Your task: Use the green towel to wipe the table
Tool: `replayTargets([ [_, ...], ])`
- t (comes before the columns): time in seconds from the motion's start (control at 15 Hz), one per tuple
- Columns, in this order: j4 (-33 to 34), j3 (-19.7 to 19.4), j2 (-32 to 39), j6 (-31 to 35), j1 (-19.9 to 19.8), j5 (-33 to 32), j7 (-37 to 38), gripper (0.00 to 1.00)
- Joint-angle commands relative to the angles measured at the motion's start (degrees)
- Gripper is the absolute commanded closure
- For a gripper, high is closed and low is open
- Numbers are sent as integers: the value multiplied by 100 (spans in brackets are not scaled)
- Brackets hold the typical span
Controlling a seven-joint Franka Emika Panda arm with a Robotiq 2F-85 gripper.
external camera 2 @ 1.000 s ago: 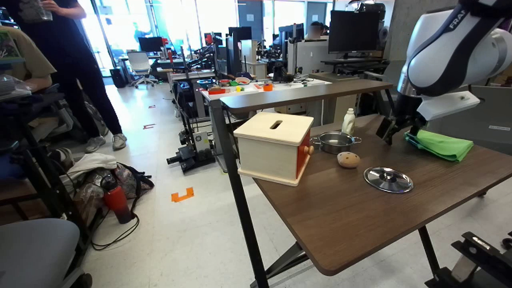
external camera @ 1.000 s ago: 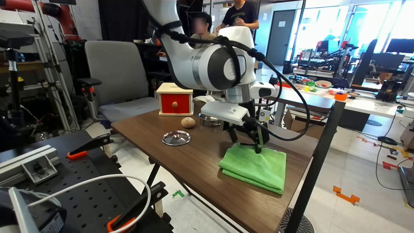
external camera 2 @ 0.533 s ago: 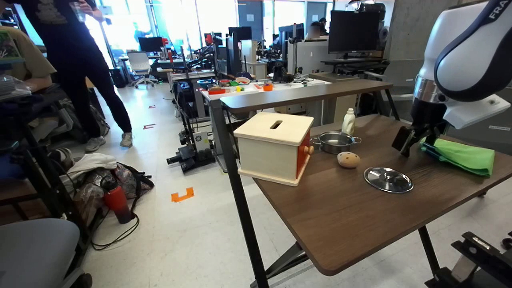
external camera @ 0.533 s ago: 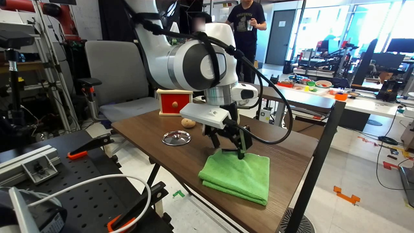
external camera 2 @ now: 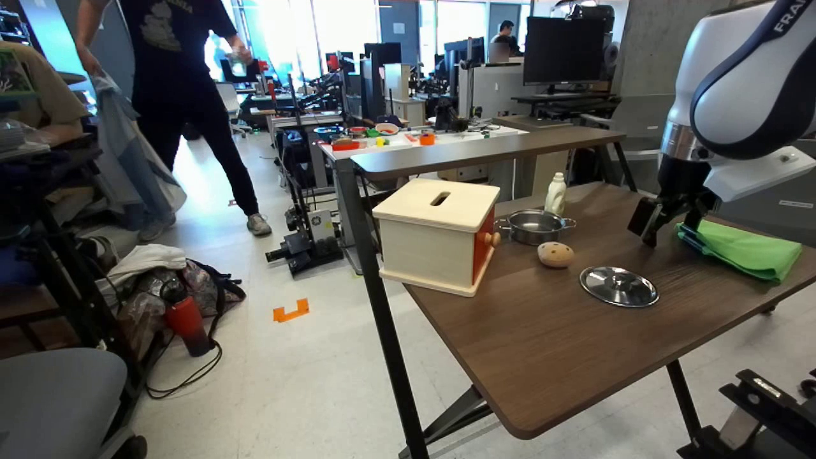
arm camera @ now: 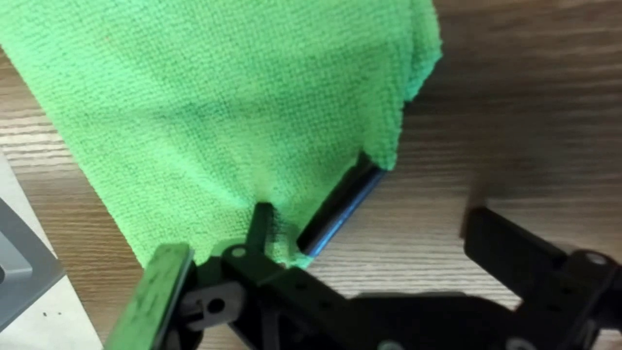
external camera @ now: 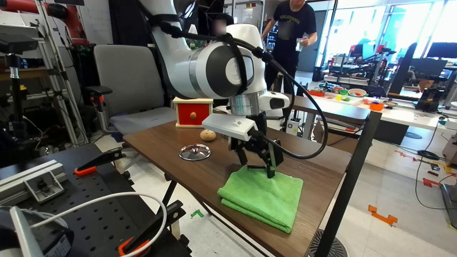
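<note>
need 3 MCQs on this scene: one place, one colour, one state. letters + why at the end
1. Where does the folded green cloth towel lie?
A. In the small round steel pot
B. On the shiny round metal lid
C. On the brown wood-grain table

2. What colour is the knobbed front of the pale wooden box?
A. Red
B. Blue
C. Yellow

3. How does the black two-fingered tool stand?
A. Fully shut
B. Open
C. Shut on the lid

1: C, both exterior views show the towel resting on the tabletop.
2: A, the front shows red in both exterior views.
3: B, the wrist view shows its fingers wide apart.
</note>
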Motion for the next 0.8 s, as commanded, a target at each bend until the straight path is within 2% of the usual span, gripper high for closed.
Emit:
replayTargets([
  [0.0,736,-170,403,-385,47,0,292,0],
  [0.33,1460,-116,710,-1044,-40,12,476,0],
  [0.47,1402,-135,594,-1163,-9,-49,495,0],
  [0.73,681,-200,-85,-976,-10,-104,442,0],
])
